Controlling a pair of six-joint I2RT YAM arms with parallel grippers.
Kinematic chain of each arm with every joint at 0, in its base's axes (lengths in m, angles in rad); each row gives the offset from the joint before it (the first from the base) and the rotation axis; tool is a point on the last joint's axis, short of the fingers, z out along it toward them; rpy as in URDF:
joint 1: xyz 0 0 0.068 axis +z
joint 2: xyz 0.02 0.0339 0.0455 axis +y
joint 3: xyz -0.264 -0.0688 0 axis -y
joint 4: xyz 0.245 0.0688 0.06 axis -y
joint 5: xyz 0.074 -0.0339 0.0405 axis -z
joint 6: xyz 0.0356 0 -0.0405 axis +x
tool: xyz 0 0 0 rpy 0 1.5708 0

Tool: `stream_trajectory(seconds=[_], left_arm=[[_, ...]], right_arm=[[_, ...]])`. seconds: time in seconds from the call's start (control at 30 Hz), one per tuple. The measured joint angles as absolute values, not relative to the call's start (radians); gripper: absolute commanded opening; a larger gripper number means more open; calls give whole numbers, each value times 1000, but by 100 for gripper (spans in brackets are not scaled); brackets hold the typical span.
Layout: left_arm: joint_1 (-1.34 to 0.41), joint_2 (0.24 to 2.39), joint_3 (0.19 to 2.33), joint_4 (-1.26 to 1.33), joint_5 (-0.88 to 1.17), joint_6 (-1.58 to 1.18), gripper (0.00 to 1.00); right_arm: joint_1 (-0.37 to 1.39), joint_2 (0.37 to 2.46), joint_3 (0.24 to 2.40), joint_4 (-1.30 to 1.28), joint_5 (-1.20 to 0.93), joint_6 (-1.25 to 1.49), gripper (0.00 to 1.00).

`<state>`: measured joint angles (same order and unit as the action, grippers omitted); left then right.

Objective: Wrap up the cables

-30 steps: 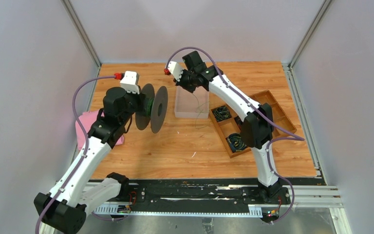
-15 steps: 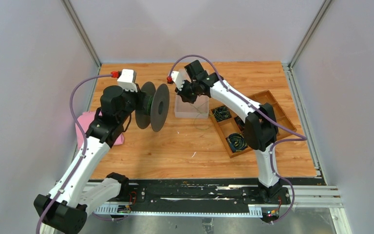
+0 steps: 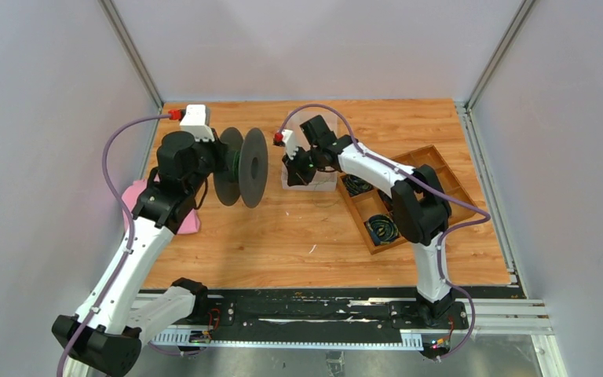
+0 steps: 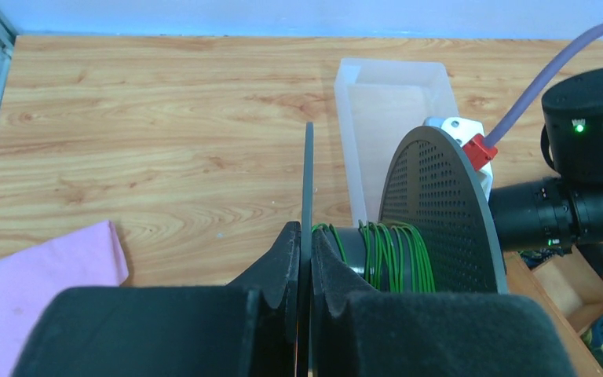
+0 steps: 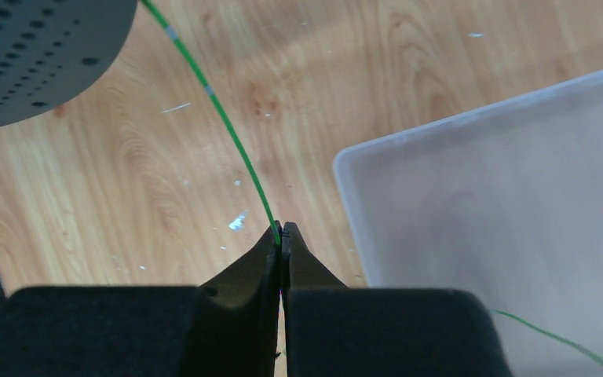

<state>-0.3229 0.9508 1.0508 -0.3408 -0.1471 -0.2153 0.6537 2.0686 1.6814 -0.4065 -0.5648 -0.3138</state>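
Tabletop smooth wood-grain; bin frosted plastic; spool flange matt, perf.; cables smooth green insul.

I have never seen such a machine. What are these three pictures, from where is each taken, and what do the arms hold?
This rig is a left arm and a right arm, bolted at the near edge of a table. The wide picture looks down from above and behind them; the other two come from a camera on each wrist. The left gripper is shut on one disc of a spool wound with green wire. The right gripper pinches that wire, which runs toward the spool. On the table lie a clear box, a wooden tray with dark cable coils, and a pink cloth.
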Motion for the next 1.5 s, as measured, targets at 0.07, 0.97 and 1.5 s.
stream_trajectory(seconds=[0.07, 0.97, 1.5], left_arm=[[-323, 955, 1053, -345, -159, -224, 0], [-277, 1066, 1125, -347, -279, -270, 0], [-250, 1105, 1135, -350, -313, -273, 0]], right_arm=[[661, 2062, 1643, -371, -591, -274, 1], [816, 1930, 1387, -22, -696, 9, 1], [873, 1924, 1375, 21, -814, 42, 1]])
